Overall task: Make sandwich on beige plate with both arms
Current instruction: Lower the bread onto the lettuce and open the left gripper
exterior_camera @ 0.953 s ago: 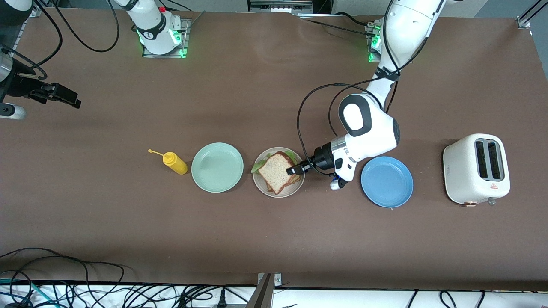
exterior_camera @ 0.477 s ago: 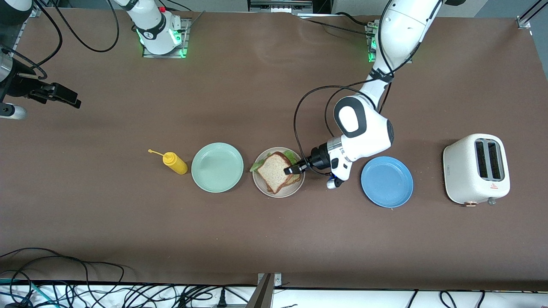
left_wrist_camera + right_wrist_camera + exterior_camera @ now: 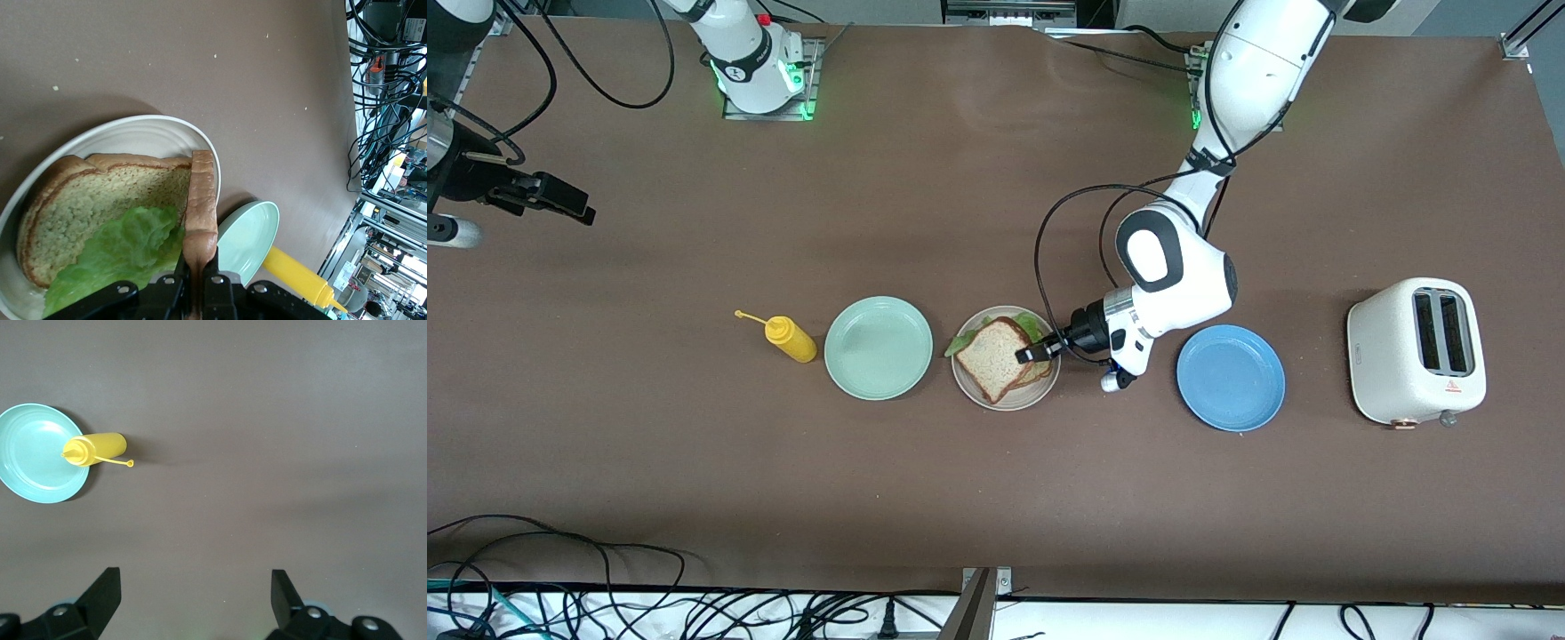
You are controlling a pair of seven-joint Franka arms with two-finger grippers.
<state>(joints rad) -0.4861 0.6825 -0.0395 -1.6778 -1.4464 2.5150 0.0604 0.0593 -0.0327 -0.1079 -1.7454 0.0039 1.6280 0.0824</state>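
Observation:
The beige plate (image 3: 969,380) lies at mid-table between two other plates. On it rest a lower toast slice (image 3: 100,200) and a green lettuce leaf (image 3: 113,253). My left gripper (image 3: 1032,353) is shut on the crust edge of the top toast slice (image 3: 994,357), which it holds over the lettuce and the lower slice. In the left wrist view this top slice (image 3: 202,200) shows edge-on, pinched in the left gripper (image 3: 199,280), with the plate's rim (image 3: 133,127) around it. My right gripper (image 3: 560,203) waits open over bare table at the right arm's end, its fingers (image 3: 100,593) wide apart.
A mint-green plate (image 3: 878,347) lies beside the beige plate toward the right arm's end, with a yellow squeeze bottle (image 3: 790,339) lying beside it. A blue plate (image 3: 1230,377) and a white toaster (image 3: 1416,351) stand toward the left arm's end. Cables run along the table's near edge.
My left arm has shifted a little toward the right arm's end, carrying the top toast slice farther over the plate. The right arm has not moved.

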